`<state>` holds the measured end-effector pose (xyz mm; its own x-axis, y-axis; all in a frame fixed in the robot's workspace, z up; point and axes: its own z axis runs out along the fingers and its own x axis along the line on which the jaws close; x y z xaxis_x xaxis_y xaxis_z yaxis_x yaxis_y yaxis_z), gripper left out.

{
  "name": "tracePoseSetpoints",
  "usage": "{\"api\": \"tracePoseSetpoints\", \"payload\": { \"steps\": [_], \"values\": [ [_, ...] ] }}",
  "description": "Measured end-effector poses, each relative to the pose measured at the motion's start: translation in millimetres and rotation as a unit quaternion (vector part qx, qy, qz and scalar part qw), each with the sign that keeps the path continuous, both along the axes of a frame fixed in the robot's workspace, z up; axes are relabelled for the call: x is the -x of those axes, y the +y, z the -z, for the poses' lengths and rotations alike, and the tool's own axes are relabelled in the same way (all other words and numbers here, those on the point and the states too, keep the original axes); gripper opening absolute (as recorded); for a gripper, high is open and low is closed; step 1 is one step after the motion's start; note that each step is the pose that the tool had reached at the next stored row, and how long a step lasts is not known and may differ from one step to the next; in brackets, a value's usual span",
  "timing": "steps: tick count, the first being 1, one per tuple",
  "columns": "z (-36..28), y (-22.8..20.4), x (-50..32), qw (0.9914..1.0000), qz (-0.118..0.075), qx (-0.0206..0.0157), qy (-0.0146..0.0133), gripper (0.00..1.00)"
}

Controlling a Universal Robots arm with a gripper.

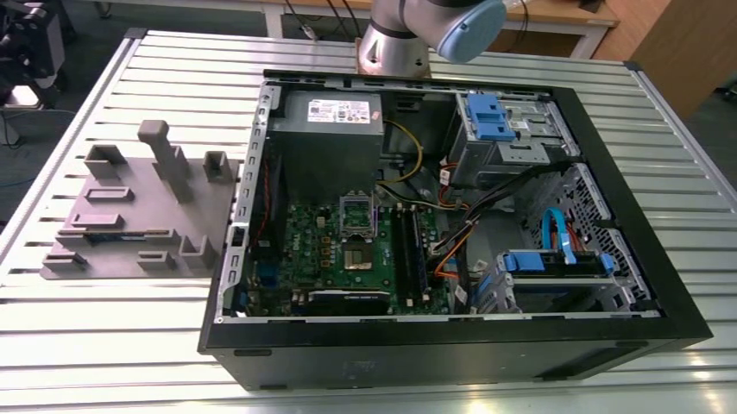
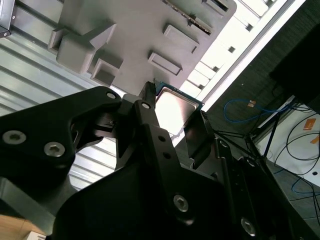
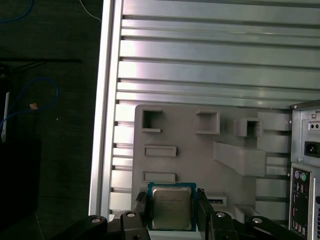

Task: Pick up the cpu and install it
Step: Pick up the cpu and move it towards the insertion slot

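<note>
In both wrist views the cpu, a small square chip with a shiny silver top and a blue-green rim, sits between my two black fingers. My gripper is shut on it, one finger against each side edge. The chip hangs above the grey plastic fixture on the slatted metal table. In the exterior view the fixture lies at the exterior view's left of the open computer case, and the metal-framed socket sits on the green motherboard.
The arm's grey and blue joint stands behind the case. Inside the case are a power supply, blue drive bays and loose cables. The table's edge borders a dark floor with cables.
</note>
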<state>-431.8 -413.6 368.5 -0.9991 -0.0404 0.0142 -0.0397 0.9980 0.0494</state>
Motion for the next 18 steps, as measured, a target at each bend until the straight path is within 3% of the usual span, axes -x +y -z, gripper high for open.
{"api": "tracePoseSetpoints", "payload": {
  "steps": [18],
  "values": [
    [0.0, 0.0, -4.4, 1.0, 0.0, 0.0, 0.0, 0.47]
  ]
}}
